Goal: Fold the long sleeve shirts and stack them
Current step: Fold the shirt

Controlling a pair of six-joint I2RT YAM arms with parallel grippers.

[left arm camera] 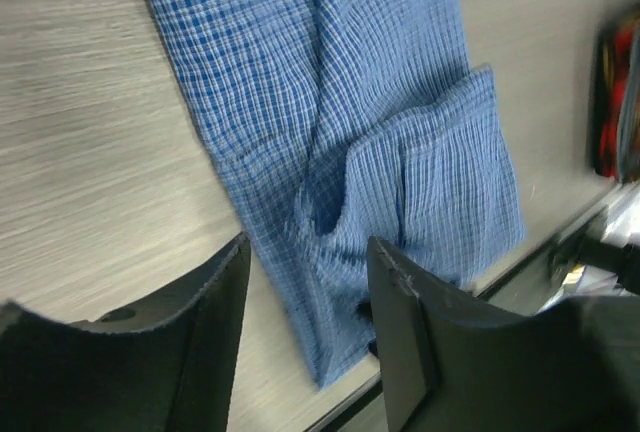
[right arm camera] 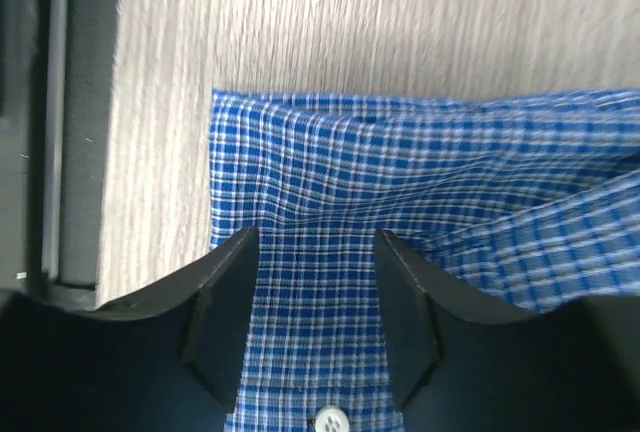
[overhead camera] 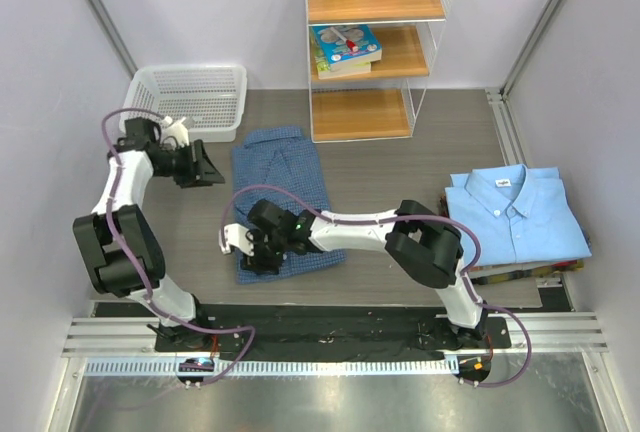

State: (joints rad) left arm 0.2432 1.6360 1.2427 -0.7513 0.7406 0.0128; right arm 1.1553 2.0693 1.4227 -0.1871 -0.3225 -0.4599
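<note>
Shirts, long sleeve, two. Checked shirt [overhead camera: 285,187]: dark blue with fine white checks, folded to a long panel, lying flat on the table [overhead camera: 400,172] just toward 9 o'clock of centre, long axis running 12 to 6; a doubled fold of cloth lies on top, and one white button [right arm camera: 328,418] shows at the bottom of the right wrist view. Plain shirt [overhead camera: 515,214]: light blue, folded square, collar up with a white neck label, at 3 o'clock, well apart from the first. Right claw [right arm camera: 315,242]: fingers apart over the checked shirt's 7 o'clock corner, cloth showing in the gap, nothing pinched. Left claw [left arm camera: 308,252]: fingers apart, empty, beside the shirt's 10 o'clock corner, not touching it. Hard to make out: the right arm covers that 7 o'clock corner from above; what lies under the plain shirt shows only as coloured edges; the left wrist view is blurred at its 3 o'clock edge; the button is partly cut by the frame. Surface: grey wood-grain table, black strip [overhead camera: 330,322] along the 6 o'clock edge. Room: pale walls, basket [overhead camera: 190,100] at 10 o'clock, shelf [overhead camera: 370,42] at 12 o'clock holding books [overhead camera: 345,49].
</note>
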